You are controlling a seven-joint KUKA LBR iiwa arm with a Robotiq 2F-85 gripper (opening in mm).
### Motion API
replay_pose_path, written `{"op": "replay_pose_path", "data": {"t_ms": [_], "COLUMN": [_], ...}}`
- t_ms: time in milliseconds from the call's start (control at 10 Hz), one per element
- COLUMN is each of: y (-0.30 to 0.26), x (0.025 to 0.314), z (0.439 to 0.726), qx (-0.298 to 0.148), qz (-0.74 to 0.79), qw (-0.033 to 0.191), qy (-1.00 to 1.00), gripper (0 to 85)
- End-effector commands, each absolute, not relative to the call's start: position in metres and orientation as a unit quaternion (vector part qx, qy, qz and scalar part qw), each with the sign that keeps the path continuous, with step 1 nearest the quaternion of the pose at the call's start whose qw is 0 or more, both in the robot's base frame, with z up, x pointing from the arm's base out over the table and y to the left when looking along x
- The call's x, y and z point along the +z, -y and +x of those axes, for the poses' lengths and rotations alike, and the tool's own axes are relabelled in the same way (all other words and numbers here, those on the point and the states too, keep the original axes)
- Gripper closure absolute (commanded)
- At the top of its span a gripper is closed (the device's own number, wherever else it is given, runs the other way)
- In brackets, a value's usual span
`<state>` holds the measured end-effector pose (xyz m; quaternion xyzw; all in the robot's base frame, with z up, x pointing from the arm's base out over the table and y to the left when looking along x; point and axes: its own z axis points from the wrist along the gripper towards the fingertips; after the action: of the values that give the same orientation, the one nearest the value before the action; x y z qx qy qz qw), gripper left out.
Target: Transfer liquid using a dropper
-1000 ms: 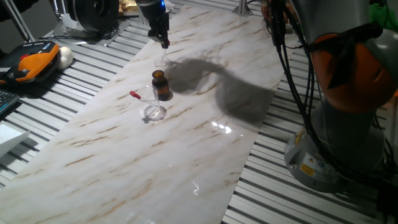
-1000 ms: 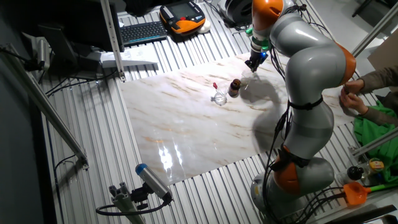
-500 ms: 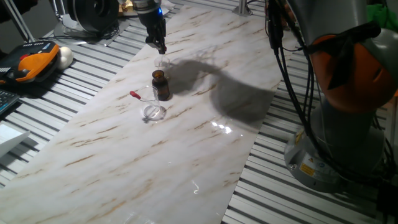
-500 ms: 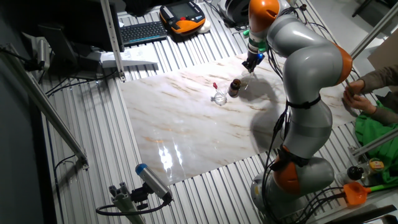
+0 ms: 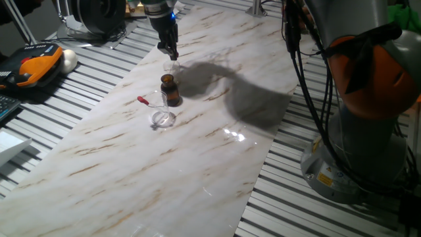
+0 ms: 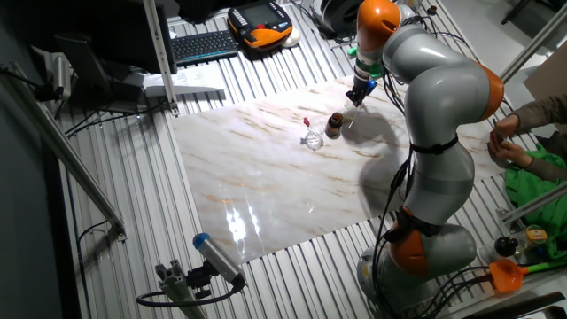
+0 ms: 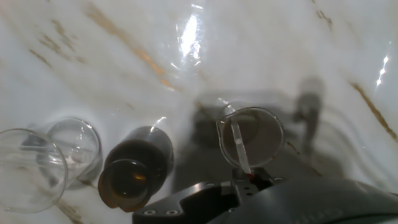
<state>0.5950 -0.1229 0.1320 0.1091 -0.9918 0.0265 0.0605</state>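
Observation:
My gripper hangs just behind the amber bottle, over a small clear glass. In the hand view the gripper is shut on the dropper. A bit of its red bulb shows between the fingers, and its thin clear tube points down into the small glass. The open amber bottle stands to the left of that glass. A second dropper with a red bulb leans in a clear glass beaker left of the bottle. The other fixed view also shows the gripper and the bottle.
A clear glass beaker sits in front of the bottle, and shows in the hand view at the left. The marble board lies on a slatted table. The arm's base stands at the right. A person's hands are at the far right.
My gripper has shifted slightly sideways and come down a little over the small glass, with the dropper still in it. The bottle, beaker and leaning dropper have not moved.

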Motion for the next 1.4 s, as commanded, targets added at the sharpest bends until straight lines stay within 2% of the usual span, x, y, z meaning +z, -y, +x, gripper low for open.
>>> {"op": "replay_pose_path", "data": {"t_ms": [0,500,1300], "y": [0.1232,0.1241,0.1261], "x": [0.1315,0.1276,0.1331], "z": [0.595,0.5964,0.5954], "qx": [0.027,0.029,0.031], "qz": [0.108,0.108,0.108], "qw": [0.061,0.054,0.055], "qy": [0.992,0.992,0.992], "gripper": [68.0,68.0,68.0]}}
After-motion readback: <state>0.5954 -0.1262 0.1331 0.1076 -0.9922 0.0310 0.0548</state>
